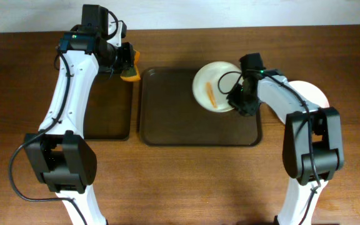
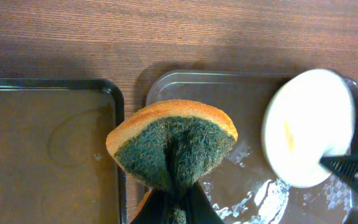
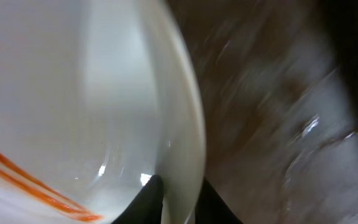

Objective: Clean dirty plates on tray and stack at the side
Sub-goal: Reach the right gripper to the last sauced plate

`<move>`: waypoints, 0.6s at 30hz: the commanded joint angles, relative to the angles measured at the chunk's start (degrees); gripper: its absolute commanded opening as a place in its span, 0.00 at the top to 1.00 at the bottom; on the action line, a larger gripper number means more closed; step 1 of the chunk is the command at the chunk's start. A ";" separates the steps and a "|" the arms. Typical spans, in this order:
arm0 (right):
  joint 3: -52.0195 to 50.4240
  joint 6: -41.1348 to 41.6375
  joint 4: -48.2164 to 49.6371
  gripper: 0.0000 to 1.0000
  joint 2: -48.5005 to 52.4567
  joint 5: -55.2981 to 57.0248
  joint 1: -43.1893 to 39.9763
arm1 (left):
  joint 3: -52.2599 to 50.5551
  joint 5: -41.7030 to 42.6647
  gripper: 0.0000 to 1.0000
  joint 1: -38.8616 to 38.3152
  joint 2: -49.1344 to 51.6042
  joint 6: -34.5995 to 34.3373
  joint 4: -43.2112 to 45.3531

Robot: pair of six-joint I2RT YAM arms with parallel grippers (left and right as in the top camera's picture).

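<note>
Wooden table (image 1: 186,181): bearing both trays.
Dark brown tray (image 1: 186,125): lying at centre, its surface glistening wet.
Narrower black tray (image 1: 108,112): sitting just beside it on the left.
Smeared white plate (image 1: 212,87): hanging over the brown tray's far right corner and showing an orange streak, with the right gripper (image 1: 241,103) pinching its rim.
Plain white plate (image 1: 314,94): resting on the table right of the tray, partly hidden by the arm.
Orange-and-green sponge (image 1: 130,74): being clamped by the left gripper (image 1: 127,67) over the gap between the trays.

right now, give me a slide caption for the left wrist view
Left gripper pinching a green-faced orange sponge, with a smeared white plate over the brown tray beyond.
</note>
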 commanded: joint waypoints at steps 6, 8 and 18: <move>1.60 -13.94 -12.39 0.75 0.09 -10.40 8.81 | 0.04 -0.20 1.00 -0.13 -0.24 0.94 0.11; 8.76 -23.58 -15.02 0.70 0.09 -6.27 7.65 | 0.04 -0.20 1.00 -0.13 -0.24 0.94 0.11; 23.10 -62.88 -1.68 0.47 5.68 -1.44 8.46 | 0.04 -0.17 1.00 -0.15 -0.24 0.92 0.39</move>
